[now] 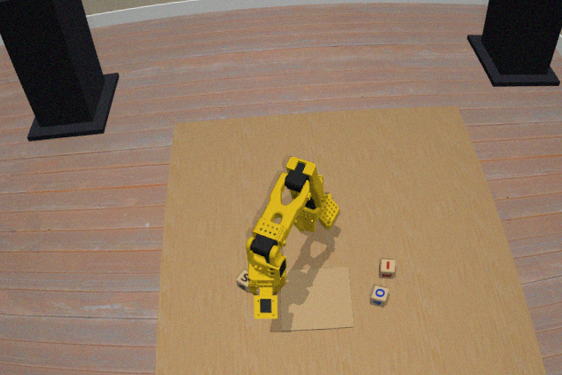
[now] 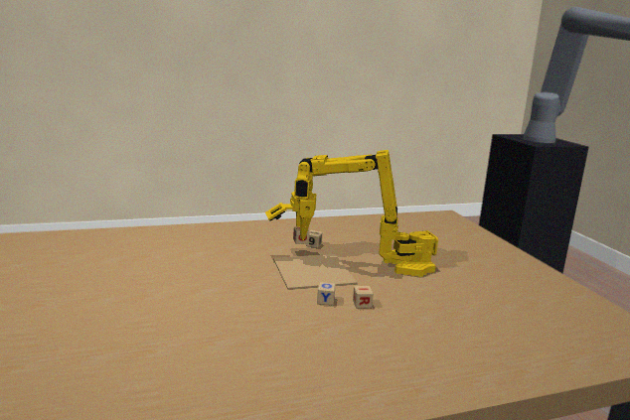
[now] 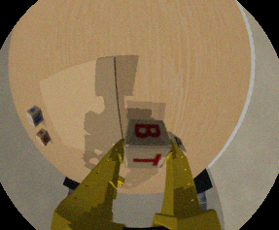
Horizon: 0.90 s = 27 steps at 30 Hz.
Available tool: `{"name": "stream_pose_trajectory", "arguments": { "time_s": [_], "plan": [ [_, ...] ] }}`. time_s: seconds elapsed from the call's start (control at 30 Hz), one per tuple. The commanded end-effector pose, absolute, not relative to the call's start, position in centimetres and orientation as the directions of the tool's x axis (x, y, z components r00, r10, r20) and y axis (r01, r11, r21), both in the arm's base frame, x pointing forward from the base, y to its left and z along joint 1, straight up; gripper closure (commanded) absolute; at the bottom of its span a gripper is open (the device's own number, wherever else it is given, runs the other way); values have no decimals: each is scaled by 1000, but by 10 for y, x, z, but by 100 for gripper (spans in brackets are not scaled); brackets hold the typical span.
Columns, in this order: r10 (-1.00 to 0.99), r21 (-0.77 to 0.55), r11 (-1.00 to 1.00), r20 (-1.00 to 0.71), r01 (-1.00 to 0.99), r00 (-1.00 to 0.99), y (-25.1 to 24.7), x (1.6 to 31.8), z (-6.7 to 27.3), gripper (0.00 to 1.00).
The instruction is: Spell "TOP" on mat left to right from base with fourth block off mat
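My gripper (image 2: 303,236) (image 3: 146,146) is shut on a pale block with a red T and a red B on the two faces seen in the wrist view. The held block (image 2: 298,235) (image 3: 147,131) is above the table, just beyond a side edge of the mat (image 1: 331,302) (image 2: 310,275) (image 3: 68,101). In the top view the arm hides it. The block with a blue O on top (image 1: 379,293) (image 2: 326,294) (image 3: 35,115) and the block with a red bar-like mark on top (image 1: 387,267) (image 2: 363,297) (image 3: 44,137) lie off the mat's other side.
A block with a black S on top (image 1: 243,279) and a 9 on a side (image 2: 315,239) stands off the mat, close to the held block; it is partly hidden in the wrist view (image 3: 178,142). The arm's shadow falls across the mat.
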State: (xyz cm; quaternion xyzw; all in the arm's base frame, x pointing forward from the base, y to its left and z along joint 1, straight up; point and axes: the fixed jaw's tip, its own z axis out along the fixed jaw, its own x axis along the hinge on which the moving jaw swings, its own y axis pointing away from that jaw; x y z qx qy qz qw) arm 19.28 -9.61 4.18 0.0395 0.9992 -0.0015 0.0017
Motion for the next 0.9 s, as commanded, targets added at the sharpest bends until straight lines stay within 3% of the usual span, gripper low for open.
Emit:
{"name": "stream_pose_trajectory", "arguments": {
  "time_s": [0.0, 0.87],
  "plan": [
    [87, -44, 995, -100, 92, -991, -103, 203, 56, 100],
    [87, -44, 995, -100, 92, -991, -103, 204, 49, 100]
  ]
}}
